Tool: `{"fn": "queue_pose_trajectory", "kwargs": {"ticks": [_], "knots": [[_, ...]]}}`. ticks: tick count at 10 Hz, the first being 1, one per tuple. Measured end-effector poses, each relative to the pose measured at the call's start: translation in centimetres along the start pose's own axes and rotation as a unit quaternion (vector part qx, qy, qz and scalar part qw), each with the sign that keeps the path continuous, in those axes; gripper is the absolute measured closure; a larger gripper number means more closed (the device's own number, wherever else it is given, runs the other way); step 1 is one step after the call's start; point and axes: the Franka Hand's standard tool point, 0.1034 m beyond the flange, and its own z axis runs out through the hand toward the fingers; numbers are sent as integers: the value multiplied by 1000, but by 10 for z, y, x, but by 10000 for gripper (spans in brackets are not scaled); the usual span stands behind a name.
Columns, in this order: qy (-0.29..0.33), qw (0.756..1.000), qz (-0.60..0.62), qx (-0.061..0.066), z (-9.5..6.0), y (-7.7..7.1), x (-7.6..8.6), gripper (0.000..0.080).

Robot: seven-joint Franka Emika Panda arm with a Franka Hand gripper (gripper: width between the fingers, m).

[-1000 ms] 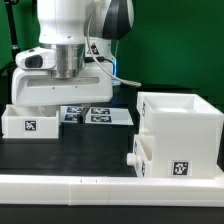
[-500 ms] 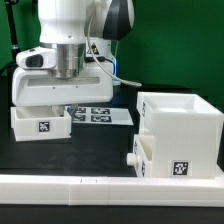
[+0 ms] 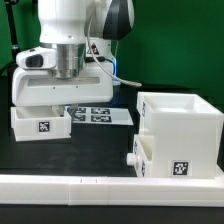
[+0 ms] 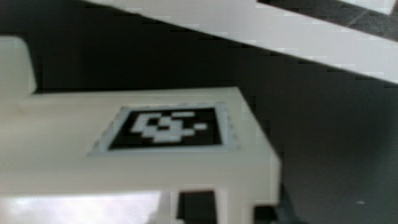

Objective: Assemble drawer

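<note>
white tray [image 3: 40, 123] hides the fingers — grip unclear — marker board [image 3: 98, 115] behind, housing [image 3: 180, 135] well apart.

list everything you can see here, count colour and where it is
housing: 1, white, open-topped cube at the exterior view's right, tag on front
tray in housing: 1, white, knobbed, partly slid into the housing's lower left side
loose tray: 1, white, tagged, at the exterior view's left under the arm
marker board: 1, white with black tags, flat on the table behind
rail: 1, white, long and low across the front
table: 1, black
backdrop: 1, green
gripper: 1, white, above the loose tray; fingers hidden
</note>
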Motion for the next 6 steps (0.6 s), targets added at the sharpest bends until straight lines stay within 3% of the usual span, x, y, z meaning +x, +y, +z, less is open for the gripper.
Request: {"fn": "queue_pose_trajectory", "kwargs": {"ticks": [2, 4, 6], "knots": [[-2, 1000, -6, 1, -1, -4, 3, 757], [-10, 998, -61, 6, -8, -18, 21, 757], [-28, 996, -83, 15, -23, -20, 38, 757]]}}
